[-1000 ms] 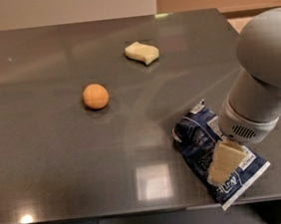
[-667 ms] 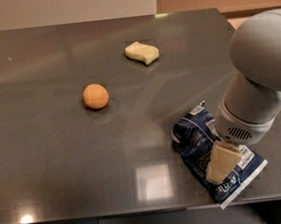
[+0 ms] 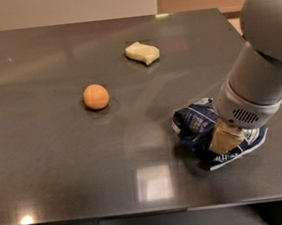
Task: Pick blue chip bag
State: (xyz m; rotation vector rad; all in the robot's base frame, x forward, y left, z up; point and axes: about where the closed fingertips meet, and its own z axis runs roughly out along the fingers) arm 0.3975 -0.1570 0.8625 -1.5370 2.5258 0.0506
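Blue chip bag (image 3: 195,125) is being lifted, crumpled, near the front right of the dark table (image 3: 60,158), close to its front edge. The gripper (image 3: 225,138) sits on the bag's right half from above, nearly shut on the loose foil. The orange (image 3: 96,96) and the yellow sponge (image 3: 142,53) lie well apart, so a straight lift looks unobstructed.

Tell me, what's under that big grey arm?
The blue chip bag is being lifted off the table, held in the gripper. The arm hides the bag's middle part.
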